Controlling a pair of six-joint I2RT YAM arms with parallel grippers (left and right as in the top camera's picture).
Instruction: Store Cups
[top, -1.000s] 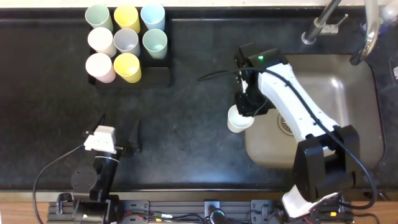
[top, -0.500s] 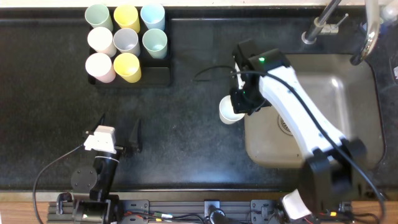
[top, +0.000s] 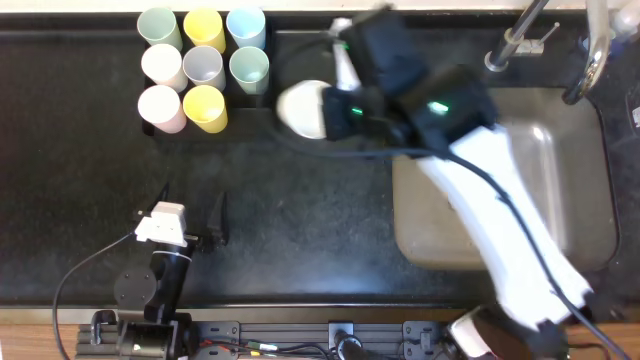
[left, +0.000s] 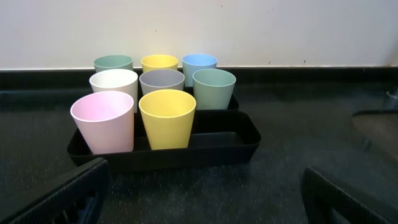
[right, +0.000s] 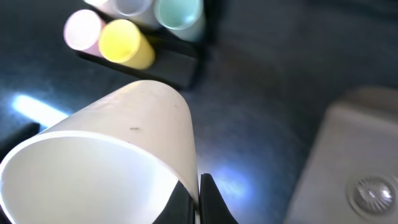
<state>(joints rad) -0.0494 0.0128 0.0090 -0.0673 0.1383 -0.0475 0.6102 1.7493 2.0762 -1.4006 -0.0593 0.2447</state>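
A black speckled worktop (top: 300, 220) runs under a pale wall. In the top view a steel sink (top: 560, 150) is set in at 3 o'clock, with a tap (top: 520, 35) at 1 o'clock. At 11 o'clock sits a black tray (top: 255, 122). Eight cups (top: 203, 66) stand upright in it in three rows: green, yellow and blue at the back by the wall, white, grey and green in the middle, pink and yellow in front. The tray's front corner, at 3 o'clock of the front yellow one, shows bare floor.

The right arm (top: 500, 200) reaches from 5 o'clock across the sink's edge towards 12 o'clock. The right gripper (right: 194, 202) is closed on a white cup (right: 124, 149), pinching its wall at the rim between the fingers. The cup is lifted off the worktop and tipped well over, with its mouth towards the wrist camera. In the top view it shows at 12 o'clock, on the tray's 3 o'clock side and apart from it. In the right wrist view the tray's front corner lies beyond it, with the pink, yellow and green cups.

The left gripper (top: 193, 203) rests at 9 o'clock, low over the worktop. Its jaws are spread wide and hold nothing. It faces the tray and is well apart from it.
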